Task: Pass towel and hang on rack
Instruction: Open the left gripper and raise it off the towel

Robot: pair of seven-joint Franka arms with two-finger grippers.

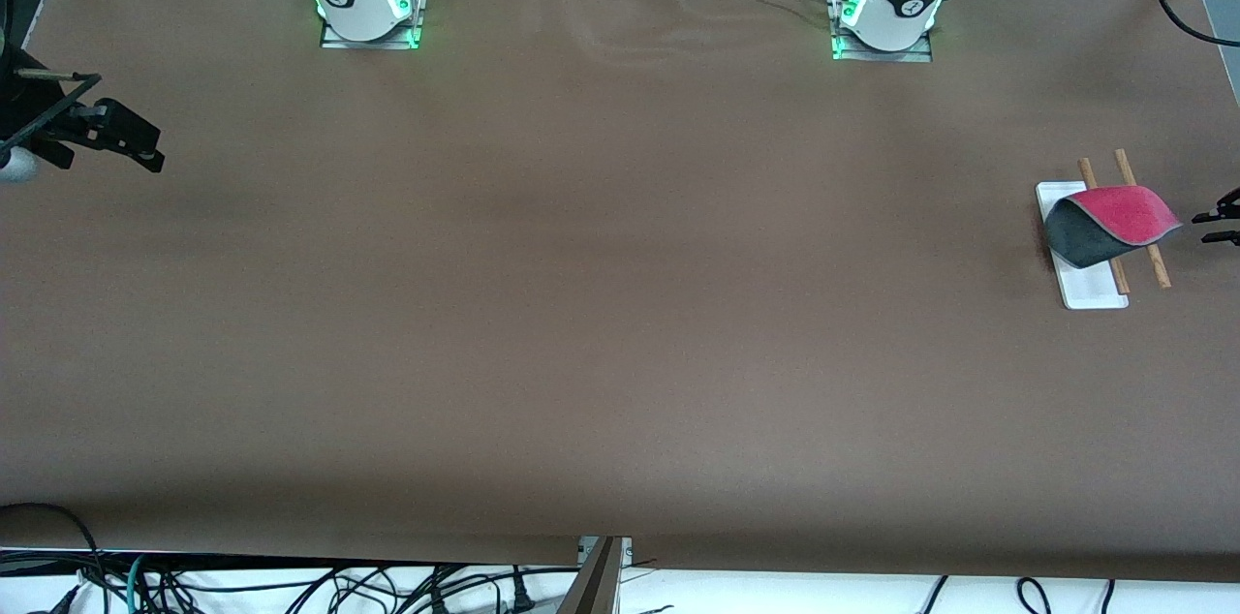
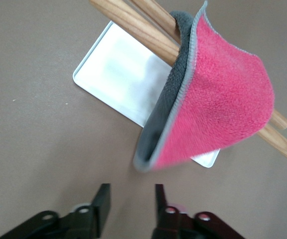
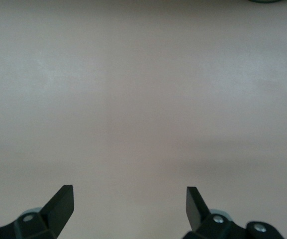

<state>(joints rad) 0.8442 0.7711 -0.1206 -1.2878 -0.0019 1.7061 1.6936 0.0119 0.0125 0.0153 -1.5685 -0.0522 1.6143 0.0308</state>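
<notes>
The towel (image 1: 1114,222), pink on top and dark grey beneath, hangs draped over the two wooden rods of the rack (image 1: 1093,289) at the left arm's end of the table. In the left wrist view the towel (image 2: 218,119) lies over the rods (image 2: 143,30) above the rack's white base (image 2: 113,74). My left gripper (image 2: 131,199) is open and empty; it shows at the front view's edge (image 1: 1219,225) beside the rack. My right gripper (image 3: 129,201) is open and empty over bare table at the right arm's end (image 1: 131,144).
The brown table cover (image 1: 601,285) spreads between the arms. Both arm bases (image 1: 368,4) stand along the edge farthest from the front camera. Cables hang below the table's near edge.
</notes>
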